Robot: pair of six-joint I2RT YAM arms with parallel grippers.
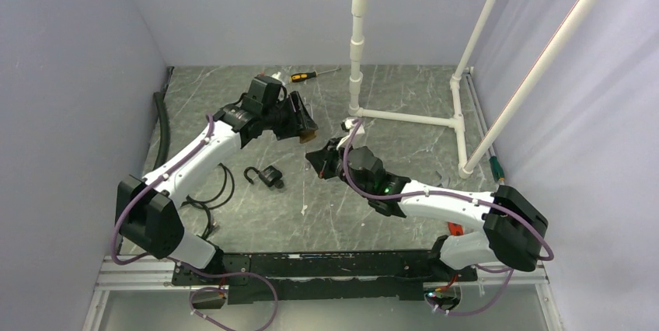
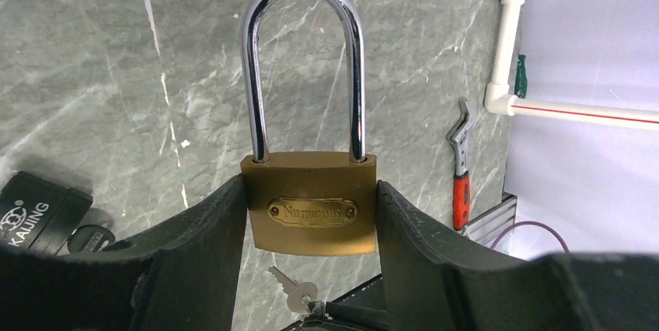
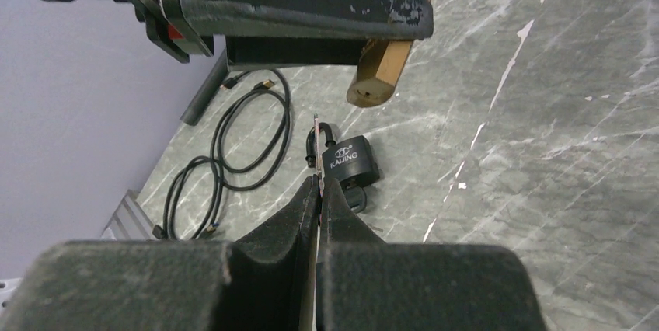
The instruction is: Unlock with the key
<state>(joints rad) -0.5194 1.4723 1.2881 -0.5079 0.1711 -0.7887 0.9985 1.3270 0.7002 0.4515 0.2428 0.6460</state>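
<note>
Clamped in left gripper [image 1: 305,125]: brass padlock [image 2: 311,207], shackle shut, raised above the bench [image 1: 350,226]. Pinched edge-on in right gripper [image 3: 320,191]: key [image 2: 294,290], just under that padlock, apart from it. Below, on grey marbled surface: black padlock [image 3: 353,162], black cable [image 3: 233,137] beside. Farther out: white pipe frame [image 1: 404,117], screwdriver [image 1: 305,76], red-handled wrench [image 2: 461,183]. Walled in by pale lilac panels [image 1: 78,74].

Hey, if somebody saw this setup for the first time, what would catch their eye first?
Probably the brass padlock with its tall chrome shackle, clamped in the left gripper above the grey marbled table. Facing it, the right gripper pinches a small silver key, not yet in the lock. A black padlock lies on the table between the arms.
</note>
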